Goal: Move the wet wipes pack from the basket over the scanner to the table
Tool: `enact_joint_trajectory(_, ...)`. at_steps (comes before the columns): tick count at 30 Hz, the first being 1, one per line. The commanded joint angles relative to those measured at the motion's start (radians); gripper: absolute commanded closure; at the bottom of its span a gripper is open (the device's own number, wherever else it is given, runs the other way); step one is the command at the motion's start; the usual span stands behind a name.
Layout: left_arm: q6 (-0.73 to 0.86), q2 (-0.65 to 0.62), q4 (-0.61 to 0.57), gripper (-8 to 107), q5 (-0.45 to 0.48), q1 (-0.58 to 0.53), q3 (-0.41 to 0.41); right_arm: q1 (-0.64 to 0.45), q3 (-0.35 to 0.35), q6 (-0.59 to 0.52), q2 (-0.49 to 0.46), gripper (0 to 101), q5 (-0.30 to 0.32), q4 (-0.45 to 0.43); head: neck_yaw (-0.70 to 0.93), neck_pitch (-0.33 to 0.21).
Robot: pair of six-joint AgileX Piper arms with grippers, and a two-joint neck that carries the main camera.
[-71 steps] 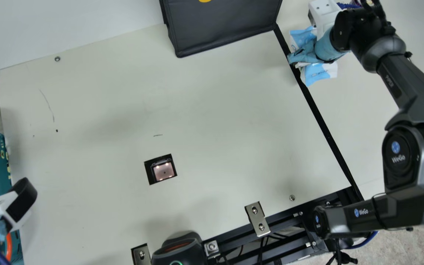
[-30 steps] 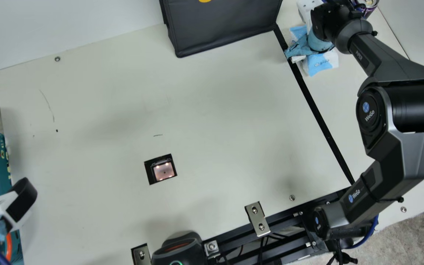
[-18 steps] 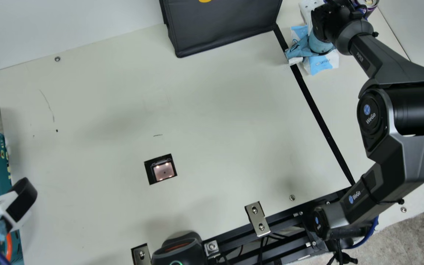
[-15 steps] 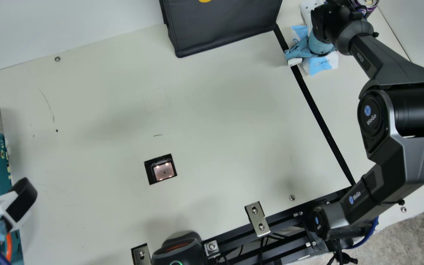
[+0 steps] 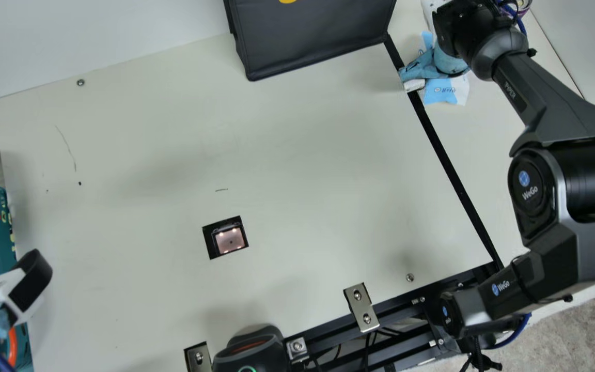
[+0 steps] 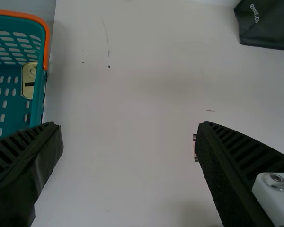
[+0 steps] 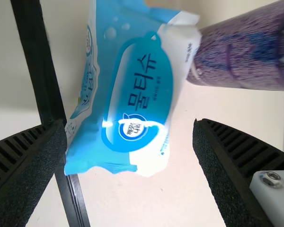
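Note:
In the main view my right gripper [image 5: 424, 67] is at the back right, above the blue-white wet wipes pack [image 5: 442, 92] and partly covering it. The right wrist view has the pack [image 7: 142, 94] beyond the spread fingers of my right gripper [image 7: 131, 124], with space beside it, lying on the table next to the black strip. My left gripper [image 5: 30, 279] is at the main view's left edge, near the teal basket [image 5: 3, 232]. The left wrist view shows that gripper [image 6: 128, 125] open and empty. The scanner window [image 5: 230, 241] is set in the table.
A purple can [image 7: 251, 52] stands close beside the pack. At the back is a black fabric box [image 5: 313, 39]. A dark scanner device [image 5: 251, 354] and metal brackets line the near edge. The basket [image 6: 4, 78] holds a pale yellow item [image 6: 28, 85].
My right gripper moved a little at the back right with the pack, then its fingers spread and let go of it. The right arm's elbow has since shifted slightly. My left gripper stayed put.

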Motion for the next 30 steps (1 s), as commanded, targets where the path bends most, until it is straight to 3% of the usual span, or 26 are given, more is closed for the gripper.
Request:
enact_joint_trajectory(1, 0.000, 0.000, 0.000, 9, 0.000, 0.000, 0.000, 0.008, 0.000, 0.004, -0.020, 6, 0.007, -0.012, -0.002, -0.030)
enact_joint_trajectory(30, 0.000, 0.000, 0.000, 9, 0.000, 0.000, 0.000, 0.186, -0.051, 0.027, -0.349, 6, 0.143, 0.096, -0.002, -0.030)
